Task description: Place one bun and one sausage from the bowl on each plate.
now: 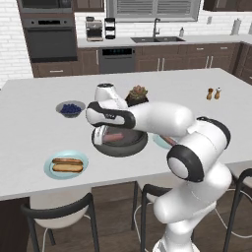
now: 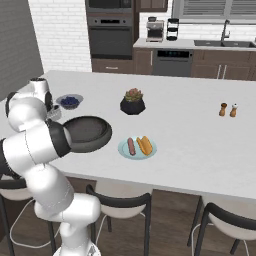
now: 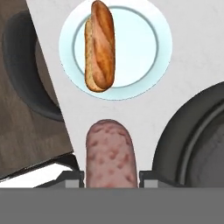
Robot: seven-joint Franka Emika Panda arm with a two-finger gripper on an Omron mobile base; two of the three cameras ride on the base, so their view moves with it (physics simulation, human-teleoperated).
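Note:
My gripper (image 3: 109,180) is shut on a pinkish sausage (image 3: 109,151), which sticks out forward between the fingertips (image 3: 72,179). In the left base view the held sausage (image 1: 114,138) hangs over the left side of the dark bowl (image 1: 123,150). Ahead of it in the hand view lies a pale blue plate (image 3: 144,48) with one bun (image 3: 100,46) on it; the bowl's rim (image 3: 192,131) curves at the right. That plate (image 1: 50,170) and its bun (image 1: 67,165) sit near the counter's front left. The other plate (image 2: 125,151) carries a sausage (image 2: 131,146) and a bun (image 2: 145,145).
A small grey bowl of blue berries (image 1: 70,109) and a dark plant pot (image 1: 137,95) stand behind the bowl. Salt and pepper shakers (image 1: 213,93) are far right. Dark chairs (image 1: 59,211) stand below the counter's front edge, close to the left plate.

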